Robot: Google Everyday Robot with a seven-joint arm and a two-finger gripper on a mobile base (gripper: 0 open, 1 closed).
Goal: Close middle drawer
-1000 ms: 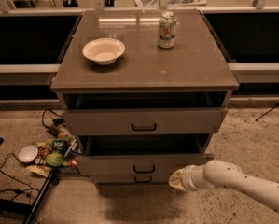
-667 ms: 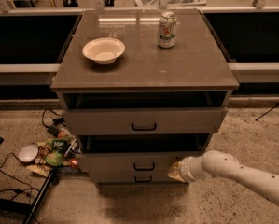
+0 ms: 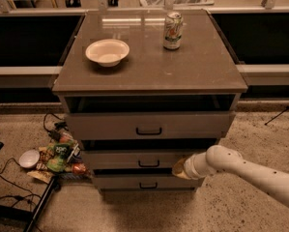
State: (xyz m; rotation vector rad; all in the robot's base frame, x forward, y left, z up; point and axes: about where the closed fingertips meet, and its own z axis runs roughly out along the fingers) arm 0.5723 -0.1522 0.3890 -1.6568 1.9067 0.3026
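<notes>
Trouble from here would come mostly from where the push lands. The gripper [image 3: 179,168] is at the right end of the middle drawer [image 3: 115,159], low on its front, close to the seam with the bottom drawer [image 3: 120,181]. Whether it is open or closed I cannot tell, and I cannot tell either if it already touches the front. The middle drawer stands out a little from the cabinet [image 3: 202,76], with a dark gap above its front, so it is not closed yet. Its handle [image 3: 149,164] is to the left of the gripper, near but apart.

Because the contact is far from the centre, a push there may turn the drawer a little on its rails and jam it before it goes fully in. Because the contact is low, the gripper may slip off the lower edge and press the bottom drawer instead. Just above the gripper, the top drawer [image 3: 110,125] is pulled out further than the middle one and overhangs it. If the arm [image 3: 260,175] rises during the push, it can hit that front from below. A hard push could also shake the cabinet. The can [image 3: 173,30], well above and behind the gripper on the top, seems tall enough to tip. The bowl [image 3: 107,51] looks more stable.
</notes>
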